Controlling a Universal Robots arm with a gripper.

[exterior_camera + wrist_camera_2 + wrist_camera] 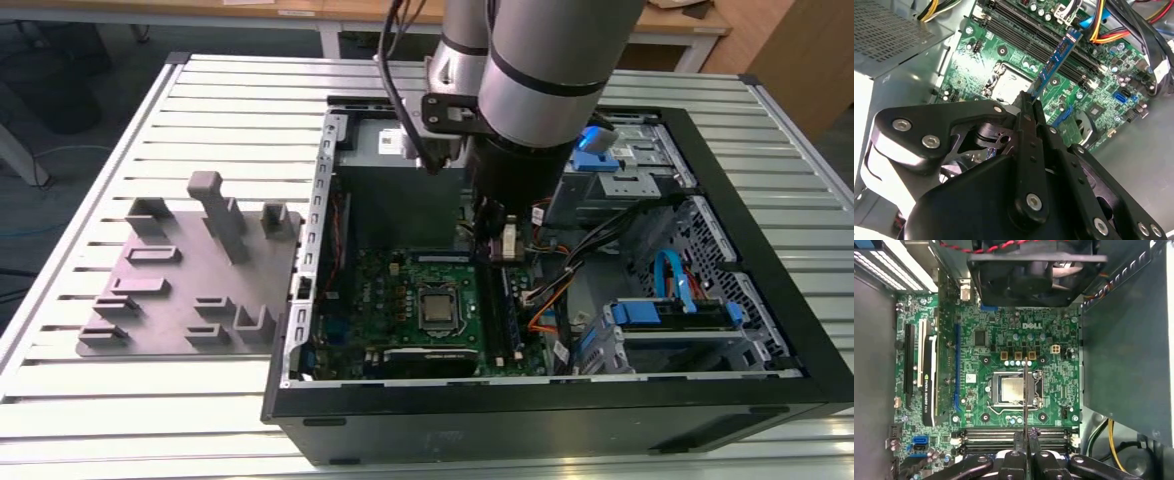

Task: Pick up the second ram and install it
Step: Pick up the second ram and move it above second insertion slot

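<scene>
I read gripper [1025, 436] clenched on second ram [1056, 62] — stick held edge-down above motherboard [979, 340] — inside open case [534, 405].

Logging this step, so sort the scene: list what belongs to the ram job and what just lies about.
In the job: second ram, clamped in the hand; memory slots; motherboard.
Lying about: grey fixture block; fan; blue cables.

Bright light falls from above in your exterior view, and the table [134, 435] shines white at its near edge. The computer case [534, 425] is darker inside. In your second wrist view, small glare spots sit on the black gripper [1031, 102].
</scene>
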